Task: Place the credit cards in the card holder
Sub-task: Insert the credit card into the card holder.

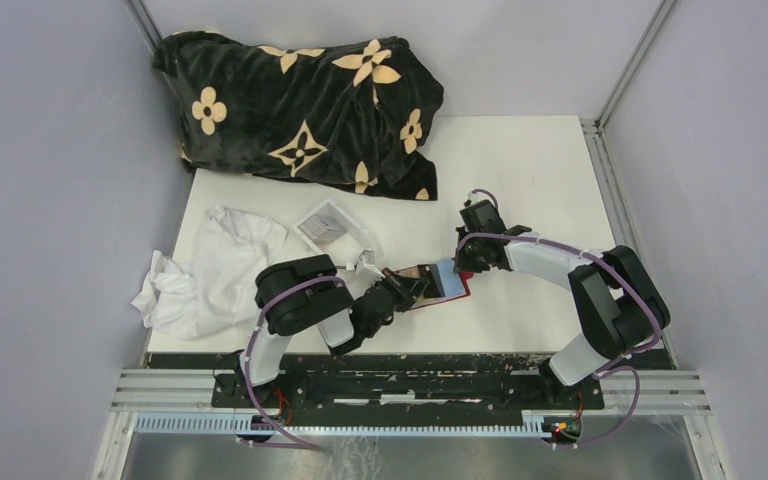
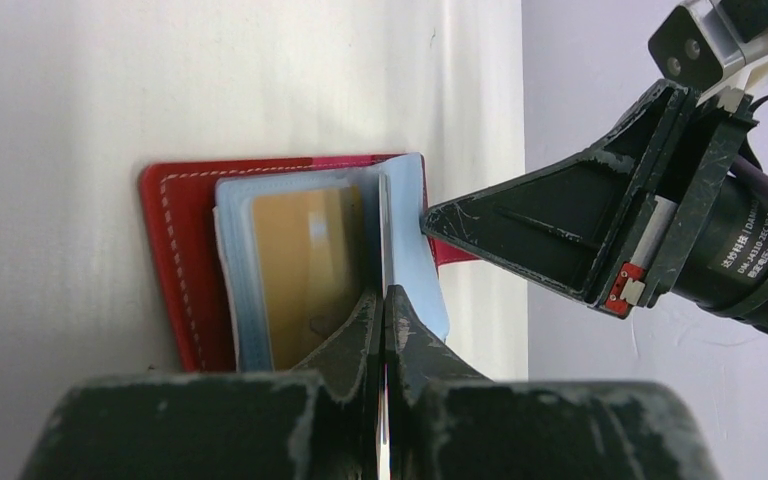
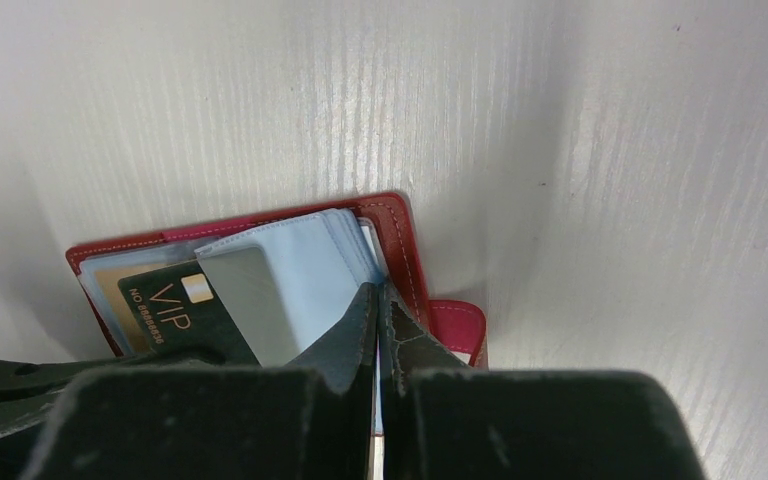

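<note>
The red card holder [image 1: 456, 293] lies open on the white table between both grippers. Its light blue sleeves [image 2: 412, 240] fan upward. A yellow-orange credit card [image 2: 305, 270] sits in one sleeve on the left half of the card holder [image 2: 175, 250]. My left gripper [image 2: 384, 296] is shut on a thin card seen edge-on. In the right wrist view this is a dark green VIP card [image 3: 165, 310], its far end lying among the sleeves. My right gripper [image 3: 378, 296] is shut on the edge of a sleeve, beside the card holder's [image 3: 403, 245] snap tab [image 3: 457, 325].
A black blanket with tan flowers [image 1: 300, 100] covers the far left. A crumpled white cloth [image 1: 210, 270] lies left of the arms, and a clear plastic box [image 1: 328, 225] lies behind the left arm. The right arm's finger [image 2: 530, 230] reaches in from the right in the left wrist view.
</note>
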